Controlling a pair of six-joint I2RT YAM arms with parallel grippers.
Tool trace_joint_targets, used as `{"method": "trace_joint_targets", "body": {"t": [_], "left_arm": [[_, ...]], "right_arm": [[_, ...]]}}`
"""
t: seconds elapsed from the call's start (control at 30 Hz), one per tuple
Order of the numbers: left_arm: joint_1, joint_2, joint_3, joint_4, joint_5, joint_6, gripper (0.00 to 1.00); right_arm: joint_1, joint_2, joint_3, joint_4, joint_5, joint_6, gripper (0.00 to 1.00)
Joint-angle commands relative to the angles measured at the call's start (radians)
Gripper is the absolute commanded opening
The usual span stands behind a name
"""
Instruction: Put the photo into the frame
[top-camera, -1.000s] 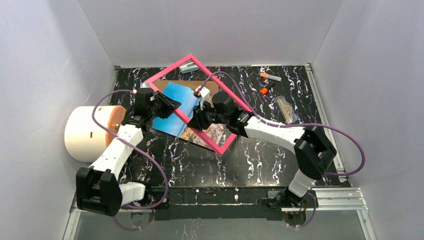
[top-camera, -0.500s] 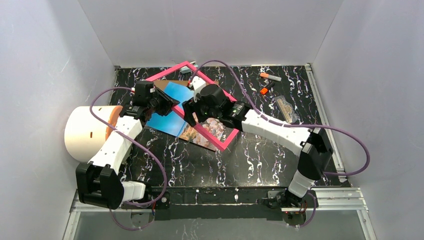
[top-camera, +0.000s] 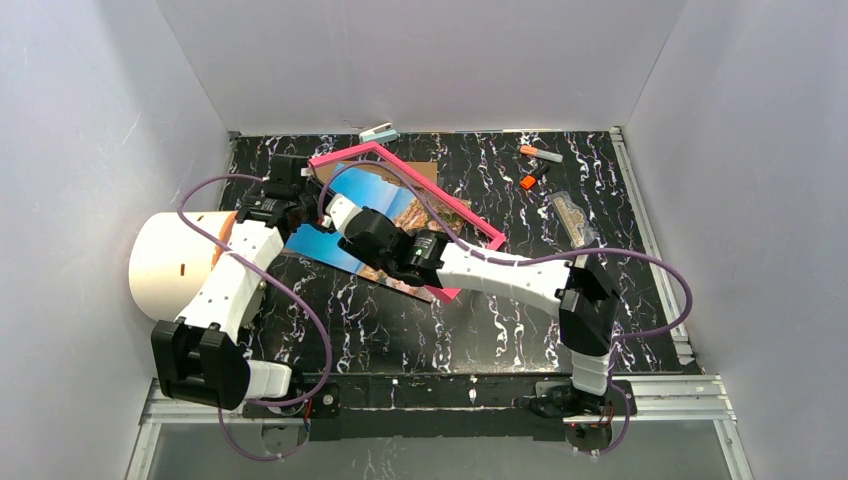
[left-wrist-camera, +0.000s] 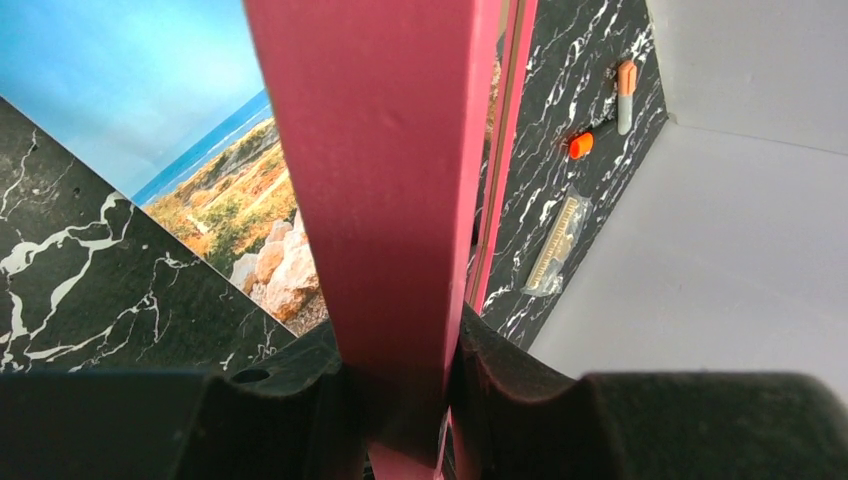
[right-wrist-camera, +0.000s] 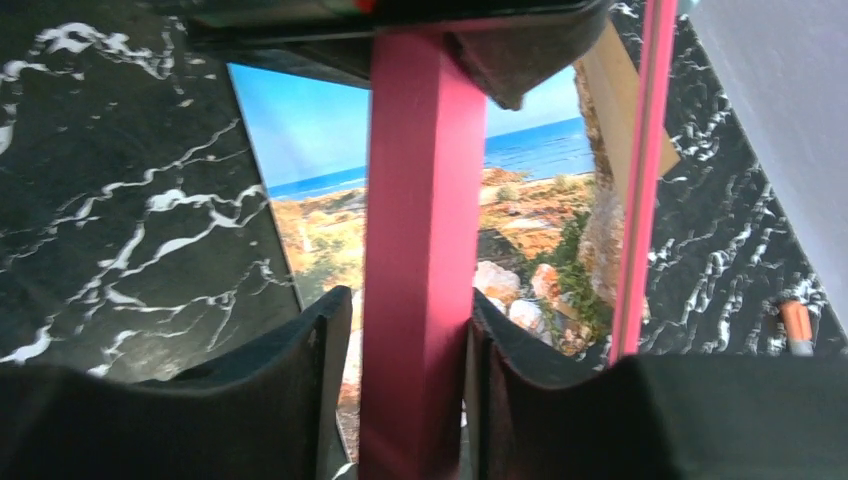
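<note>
The worktop (top-camera: 500, 320) is black with white marble veining. It is closed in on the left, far and right sides by plain pale grey walls (top-camera: 420, 60), and a metal rail runs along its near edge. A big white drum with an orange face (top-camera: 170, 265) sits at the left edge. On the far right lie two small orange-capped pieces (top-camera: 540, 153) and a clear bag (top-camera: 572, 215) holding something pale. The frame (top-camera: 450, 199) is a thin, bright pink rectangle set at a slant in the far left-centre of the worktop, and both arms reach to its left long side. The photo (top-camera: 312, 240) lies flat on the worktop under it, picture side up, with blue sky and sea above tan, rocky shore. One blue corner sticks out past the frame on the left, and the rest shows through the opening. A brown cardboard sheet (top-camera: 425, 170) peeks out under the frame's far part. In the left wrist view the left end effector (left-wrist-camera: 400, 375) is pinching the pink bar, with both fingers pressed against its sides. In the right wrist view the right end effector (right-wrist-camera: 415, 340) straddles the same bar with its fingers spread slightly wider than it, so a sliver of photo shows on either side. Whether the frame's far edge rests on the worktop cannot be told.
</note>
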Motion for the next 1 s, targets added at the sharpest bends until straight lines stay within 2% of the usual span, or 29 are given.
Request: {"method": "trace_joint_targets", "body": {"t": [0.0, 0.17, 0.23, 0.27, 0.43, 0.57, 0.67, 0.8, 0.97], "left_arm": [[-0.002, -0.008, 0.036, -0.087, 0.006, 0.003, 0.00], [-0.002, -0.013, 0.051, -0.113, -0.001, -0.005, 0.00], [-0.002, -0.016, 0.060, -0.112, 0.001, -0.005, 0.09], [-0.002, -0.016, 0.067, -0.113, 0.002, -0.006, 0.15], [0.001, -0.017, 0.121, -0.106, 0.006, -0.002, 0.60], [0.010, -0.005, 0.185, -0.089, 0.022, 0.009, 0.81], [0.014, 0.002, 0.238, -0.073, 0.033, 0.023, 0.97], [0.017, 0.000, 0.312, -0.067, 0.031, 0.049, 0.98], [0.017, -0.031, 0.386, -0.010, 0.025, 0.110, 0.98]], "right_arm": [[0.005, -0.004, 0.062, 0.038, 0.138, -0.105, 0.45], [0.025, -0.019, 0.046, 0.107, 0.219, -0.187, 0.28], [0.028, -0.034, 0.040, 0.122, 0.218, -0.204, 0.22], [0.028, -0.043, 0.040, 0.128, 0.220, -0.206, 0.19], [0.028, -0.093, 0.019, 0.189, 0.216, -0.219, 0.08], [0.024, -0.134, 0.001, 0.239, 0.212, -0.250, 0.02], [-0.001, -0.159, -0.004, 0.256, 0.189, -0.254, 0.01], [-0.054, -0.190, 0.017, 0.235, 0.146, -0.221, 0.01], [-0.173, -0.234, 0.064, 0.158, -0.015, -0.089, 0.01]]}}
